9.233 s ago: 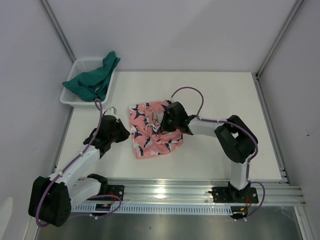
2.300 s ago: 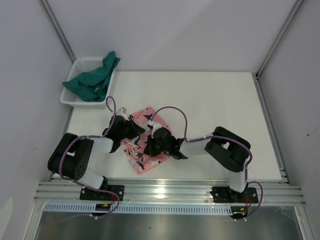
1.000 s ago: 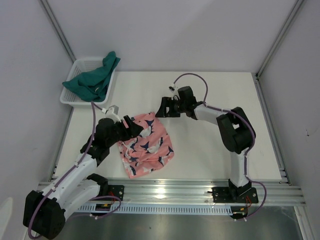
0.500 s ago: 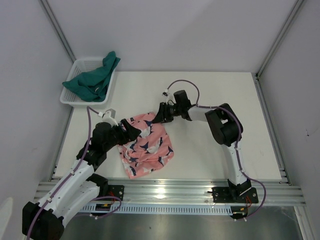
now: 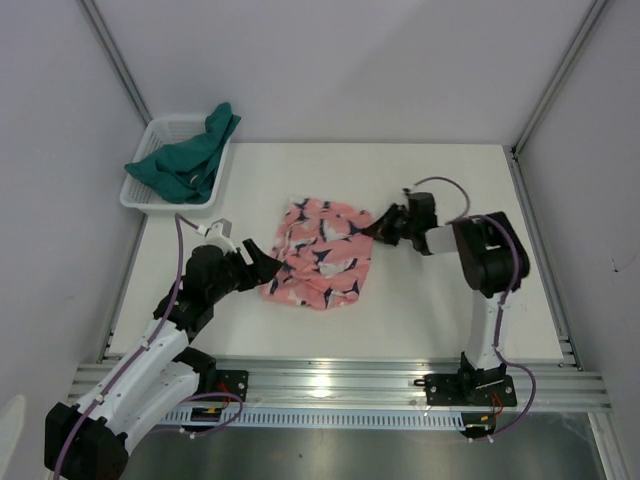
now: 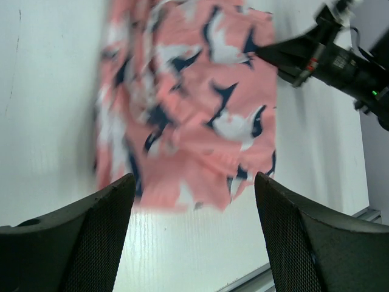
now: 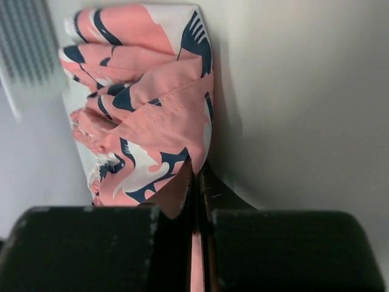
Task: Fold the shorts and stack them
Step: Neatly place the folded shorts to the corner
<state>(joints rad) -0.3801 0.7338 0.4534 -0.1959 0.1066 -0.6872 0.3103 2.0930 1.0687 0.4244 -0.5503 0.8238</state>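
Left gripper [image 6: 194, 181] jaws wide apart; right gripper [image 5: 380, 227] jaws clamp pink shorts [image 5: 325, 262].

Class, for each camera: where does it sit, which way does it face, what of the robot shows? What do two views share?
Top external: above and behind the arms, facing down at the table; both show.
Left wrist: on the left hand, facing the pink shorts; its open fingers show.
Right wrist: on the right hand, facing along shut fingers pinching the shorts.
Shared: both wrist views show the pink shorts.

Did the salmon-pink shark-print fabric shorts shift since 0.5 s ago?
Yes. The salmon-pink shorts slid right, away from the white plastic mesh basket, pinched by the right gripper.
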